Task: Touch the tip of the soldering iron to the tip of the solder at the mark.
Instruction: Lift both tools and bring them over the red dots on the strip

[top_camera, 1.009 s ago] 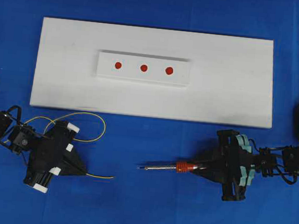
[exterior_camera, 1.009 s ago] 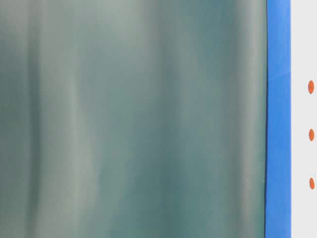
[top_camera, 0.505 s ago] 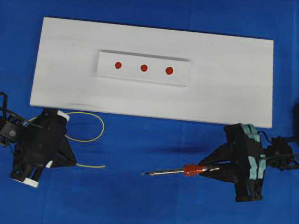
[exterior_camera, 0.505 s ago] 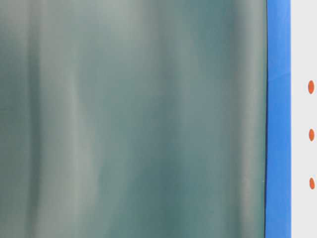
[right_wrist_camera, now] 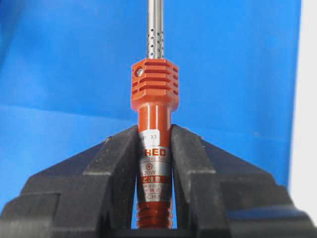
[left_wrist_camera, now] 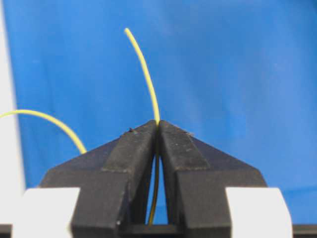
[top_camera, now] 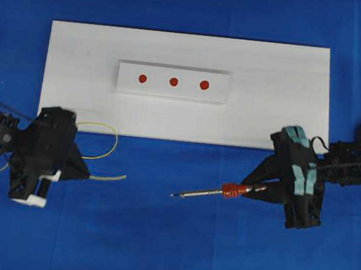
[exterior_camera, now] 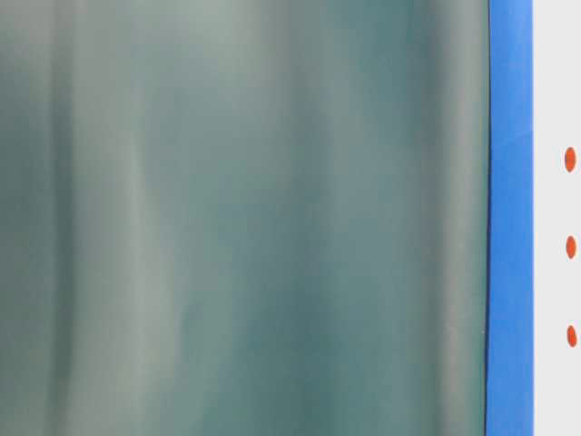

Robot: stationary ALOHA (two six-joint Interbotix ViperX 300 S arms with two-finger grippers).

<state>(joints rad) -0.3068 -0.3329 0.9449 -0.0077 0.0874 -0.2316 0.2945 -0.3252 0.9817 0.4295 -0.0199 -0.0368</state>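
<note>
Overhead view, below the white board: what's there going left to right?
left gripper → the solder's free end → soldering iron tip → its red-orange handle → right gripper.

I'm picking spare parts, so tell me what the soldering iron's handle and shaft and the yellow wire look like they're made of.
The soldering iron: its handle looks like matte red-orange moulded plastic, judging by the ribs and printed label; the shaft looks like bare metal, silvery, shiny and perforated. The solder: a thin wire with a dull yellow surface that holds a curve; coating or bare alloy, I cannot tell.
</note>
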